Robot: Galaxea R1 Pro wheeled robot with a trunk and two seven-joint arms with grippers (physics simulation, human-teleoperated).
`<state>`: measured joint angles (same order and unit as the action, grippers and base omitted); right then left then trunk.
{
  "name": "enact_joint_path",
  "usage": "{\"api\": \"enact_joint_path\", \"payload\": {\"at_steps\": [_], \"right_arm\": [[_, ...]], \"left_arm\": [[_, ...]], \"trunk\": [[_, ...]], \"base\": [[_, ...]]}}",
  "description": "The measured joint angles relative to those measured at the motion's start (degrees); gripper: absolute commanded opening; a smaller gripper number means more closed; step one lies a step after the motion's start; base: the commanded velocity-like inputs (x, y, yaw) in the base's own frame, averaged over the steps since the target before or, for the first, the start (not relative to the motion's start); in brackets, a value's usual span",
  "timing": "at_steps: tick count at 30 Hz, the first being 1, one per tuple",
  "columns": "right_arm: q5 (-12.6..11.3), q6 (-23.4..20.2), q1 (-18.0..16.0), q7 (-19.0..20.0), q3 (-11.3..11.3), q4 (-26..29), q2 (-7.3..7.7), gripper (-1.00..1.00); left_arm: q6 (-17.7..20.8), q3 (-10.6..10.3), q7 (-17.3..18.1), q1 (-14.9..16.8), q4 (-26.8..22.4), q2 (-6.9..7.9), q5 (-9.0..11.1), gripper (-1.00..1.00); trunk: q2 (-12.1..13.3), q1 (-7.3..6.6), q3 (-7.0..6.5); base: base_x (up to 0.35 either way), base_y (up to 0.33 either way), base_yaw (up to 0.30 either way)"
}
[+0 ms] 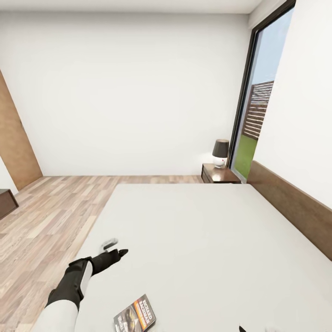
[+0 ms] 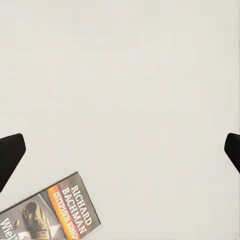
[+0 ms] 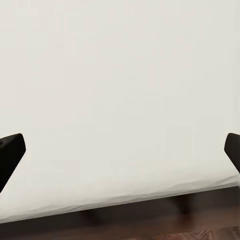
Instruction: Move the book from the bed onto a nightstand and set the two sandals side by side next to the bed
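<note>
Left tool hovers over the bed, fingers spread wide, nothing held, touching nothing. The book lies flat on the mattress, near the arm and short of the fingertips. Risk, as I judge it: a thin paperback on soft bedding may slide or wrinkle rather than lift. Nightstand stands far off beside the headboard, under a lamp. Right tool: fingers apart, empty, over the mattress edge.

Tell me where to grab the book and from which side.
The book lies flat, cover up, on the mattress. Probably best: the left tool comes from above, pinching across its narrow width near an edge, since the soft surface may let a finger dig under.
</note>
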<state>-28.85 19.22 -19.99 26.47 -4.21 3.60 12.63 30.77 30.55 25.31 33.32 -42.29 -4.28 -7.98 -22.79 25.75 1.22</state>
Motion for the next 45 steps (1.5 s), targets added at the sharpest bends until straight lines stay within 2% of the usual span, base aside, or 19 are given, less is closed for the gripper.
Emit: {"api": "enact_joint_path", "payload": {"at_steps": [4,7,8,9,11,13,16,21,45], "right_arm": [[0.0,0.0,0.0,0.0,0.0,0.0,0.00,1.00],[0.0,0.0,0.0,0.0,0.0,0.0,0.00,1.00],[0.0,0.0,0.0,0.0,0.0,0.0,0.00,1.00],[0.0,0.0,0.0,0.0,0.0,0.0,0.00,1.00],[0.0,0.0,0.0,0.1,0.0,0.0,0.00,1.00],[0.0,0.0,0.0,0.1,0.0,0.0,0.00,1.00],[-0.1,0.0,0.0,0.3,0.0,0.0,0.00,1.00],[-0.2,0.0,0.0,0.4,0.0,0.0,0.00,1.00],[-0.3,-0.2,0.0,0.4,0.0,0.1,0.09,1.00]], "left_arm": [[1.8,0.0,-1.4,1.8,-1.9,0.00,1.0,1.00],[2.0,-0.1,-7.9,2.4,-2.1,-0.23,1.3,1.00],[1.7,-0.1,-13.9,2.6,-2.0,-0.82,1.6,1.00],[1.7,-0.1,-16.2,2.6,-2.0,-1.19,1.7,1.00],[1.6,-0.1,-18.5,2.7,-1.9,-1.64,1.8,1.00],[1.5,-0.1,-19.2,2.7,-1.4,-1.84,1.9,1.00],[0.9,-0.1,-19.7,2.7,3.9,-1.79,1.8,1.00],[-2.7,0.0,-19.8,2.7,7.3,-1.71,1.8,1.00],[-3.5,0.0,-18.7,2.7,7.6,-1.87,1.9,1.00]], "trunk": [[0.0,0.00,0.36],[0.0,0.00,0.63],[0.0,0.00,0.72],[0.0,0.00,0.81],[0.0,0.00,1.00],[0.0,0.00,1.18],[0.0,0.00,1.45],[0.0,0.00,1.91],[0.0,0.00,4.09]], "base": [[0.000,0.000,0.000],[0.000,0.000,0.000],[0.000,0.000,0.000],[0.000,0.000,0.000],[0.000,0.000,0.000],[0.000,0.000,0.000],[0.000,0.000,0.000],[0.000,0.000,0.000],[0.000,0.000,0.000]]}}
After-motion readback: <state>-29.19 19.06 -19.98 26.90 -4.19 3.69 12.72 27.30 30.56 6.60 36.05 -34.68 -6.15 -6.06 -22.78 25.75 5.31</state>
